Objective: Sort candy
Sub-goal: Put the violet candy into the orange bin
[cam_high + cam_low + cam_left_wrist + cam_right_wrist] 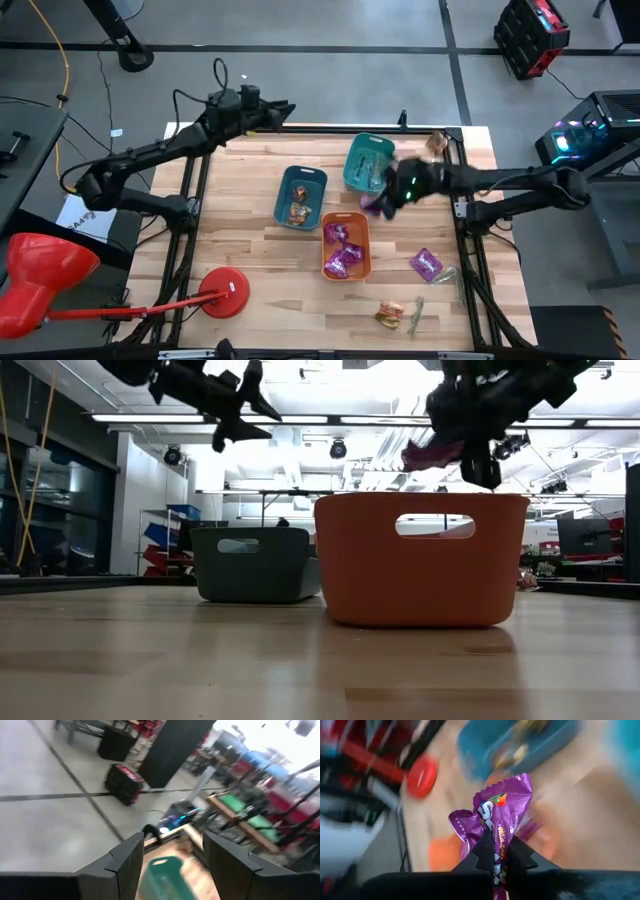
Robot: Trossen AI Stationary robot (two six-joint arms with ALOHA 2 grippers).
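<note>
While the right gripper (496,854) hangs above the orange bin (346,246), its fingers pinch one purple packet (497,817). Three more purple packets lie inside that bin, and a fifth (426,264) sits on the table (250,250). Two teal bins (300,196) stand near. Left gripper (170,865), fingers apart, waits over the far edge.

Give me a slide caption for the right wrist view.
Right gripper fingers pinch a purple candy packet above the table.
</note>
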